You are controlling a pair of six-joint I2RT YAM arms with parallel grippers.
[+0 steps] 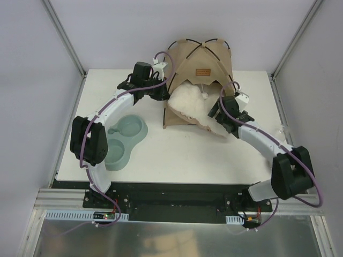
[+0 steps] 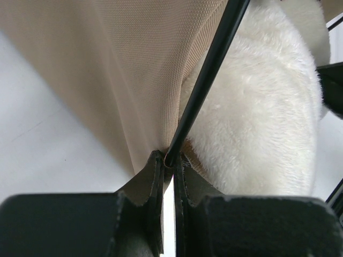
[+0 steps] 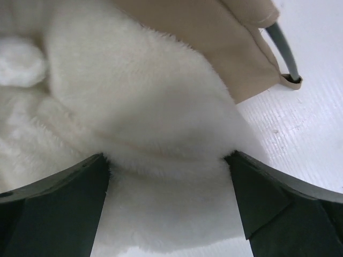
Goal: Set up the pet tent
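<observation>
The tan pet tent [image 1: 201, 59] stands at the back of the table, its black poles arched and a brown label [image 1: 202, 73] over the opening. A white fluffy cushion [image 1: 190, 101] spills out of its front. My left gripper [image 1: 162, 94] is partway up the tent's left front edge. In the left wrist view it [image 2: 170, 160] is shut on the end of a black pole [image 2: 206, 75] at the fabric hem [image 2: 123, 64]. My right gripper [image 1: 217, 113] is at the cushion's right edge. Its jaws [image 3: 169, 160] stand wide open with the cushion [image 3: 139, 107] bulging between them.
A teal double pet bowl [image 1: 126, 136] lies on the white table left of centre, under the left arm. The tent's right front corner with a pole end [image 3: 281, 45] rests on the table [image 3: 305, 123]. Metal frame posts rise at the table's back corners.
</observation>
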